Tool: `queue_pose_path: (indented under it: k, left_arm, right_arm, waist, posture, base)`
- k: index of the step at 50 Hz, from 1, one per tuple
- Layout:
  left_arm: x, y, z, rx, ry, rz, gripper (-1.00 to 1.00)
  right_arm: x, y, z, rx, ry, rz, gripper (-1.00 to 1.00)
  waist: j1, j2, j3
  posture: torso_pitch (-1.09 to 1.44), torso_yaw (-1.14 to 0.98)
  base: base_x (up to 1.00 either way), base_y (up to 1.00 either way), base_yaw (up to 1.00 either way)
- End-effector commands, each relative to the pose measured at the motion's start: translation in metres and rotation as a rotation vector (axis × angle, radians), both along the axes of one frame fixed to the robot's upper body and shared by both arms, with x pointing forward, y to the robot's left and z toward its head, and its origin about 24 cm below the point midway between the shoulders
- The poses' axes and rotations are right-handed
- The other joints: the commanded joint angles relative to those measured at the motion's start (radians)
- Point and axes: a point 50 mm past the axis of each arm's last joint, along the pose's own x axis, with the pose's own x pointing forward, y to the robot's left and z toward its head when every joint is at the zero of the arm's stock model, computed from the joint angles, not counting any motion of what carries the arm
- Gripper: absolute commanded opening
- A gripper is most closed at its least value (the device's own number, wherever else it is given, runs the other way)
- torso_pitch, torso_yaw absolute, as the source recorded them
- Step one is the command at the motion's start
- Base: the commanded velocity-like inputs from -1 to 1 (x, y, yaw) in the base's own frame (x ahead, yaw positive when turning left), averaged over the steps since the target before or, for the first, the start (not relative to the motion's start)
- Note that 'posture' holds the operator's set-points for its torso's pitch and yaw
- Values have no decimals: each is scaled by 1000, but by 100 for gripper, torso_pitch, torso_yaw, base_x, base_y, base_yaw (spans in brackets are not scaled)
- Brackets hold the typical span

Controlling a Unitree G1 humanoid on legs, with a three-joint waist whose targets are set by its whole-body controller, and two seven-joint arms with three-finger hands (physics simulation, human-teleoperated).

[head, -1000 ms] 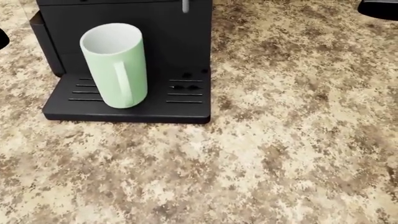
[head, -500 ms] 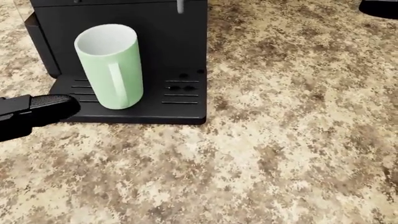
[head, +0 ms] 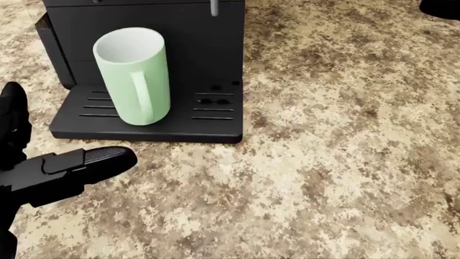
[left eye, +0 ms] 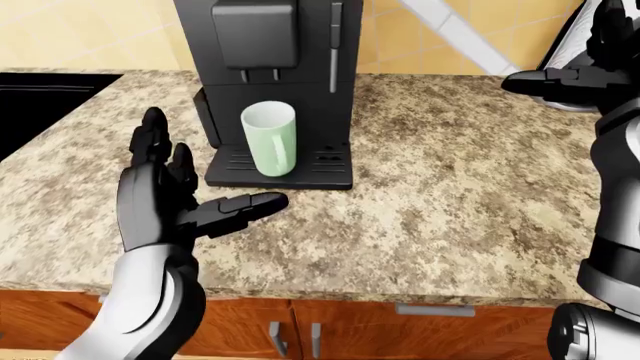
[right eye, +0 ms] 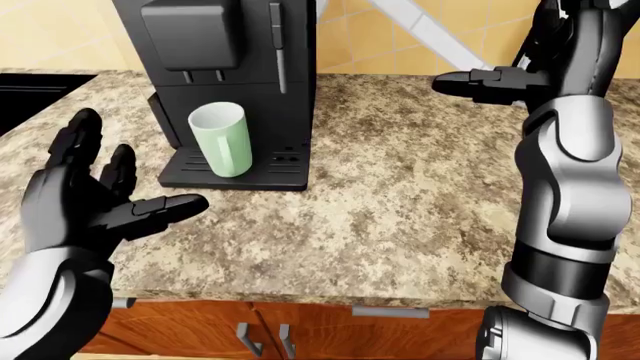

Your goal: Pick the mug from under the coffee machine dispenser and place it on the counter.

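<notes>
One pale green mug (left eye: 269, 139), sitting on the drip tray of the one black coffee machine (left eye: 278, 71). One speckled granite counter (left eye: 440, 202) under the machine. Two robot hands up: the left hand (left eye: 165, 199) just left of the machine, the right hand (right eye: 490, 84) well off to its right.

Pale green mug (head: 133, 75) upright (handle toward camera) on coffee machine (left eye: 275, 82) tray.

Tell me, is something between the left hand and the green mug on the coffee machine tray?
Nothing visible does. The open left hand hovers over bare counter, lower left of the mug, which stands upright on the drip tray with its handle facing the camera. The dispenser hangs above it.
</notes>
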Motion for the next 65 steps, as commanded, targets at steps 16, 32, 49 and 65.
queue_pose_path:
  k: [16,32,49,65]
  left_arm:
    - [8,-20,14,10,-79,2,100]
    - [18,-30,11,39,-77,49,100]
    - [28,-42,17,68,-75,78,100]
    - [39,-60,23,59,-71,66,100]
  right_arm:
    - [-9,2,19,-22,-92,0,100]
    - [-9,1,17,-21,-89,0,100]
    - [-9,0,17,-19,-88,-3,100]
    - [-10,-2,17,-16,-88,-4,100]
  waist:
    - [2,-15,-24]
    - [6,-24,-27]
    - [8,-35,-28]
    - [10,-46,-28]
  posture:
    - [0,0]
    - [0,0]
    - [0,0]
    - [0,0]
  base:
    - [0,0,0]
    - [0,0,0]
    - [0,0,0]
    - [0,0,0]
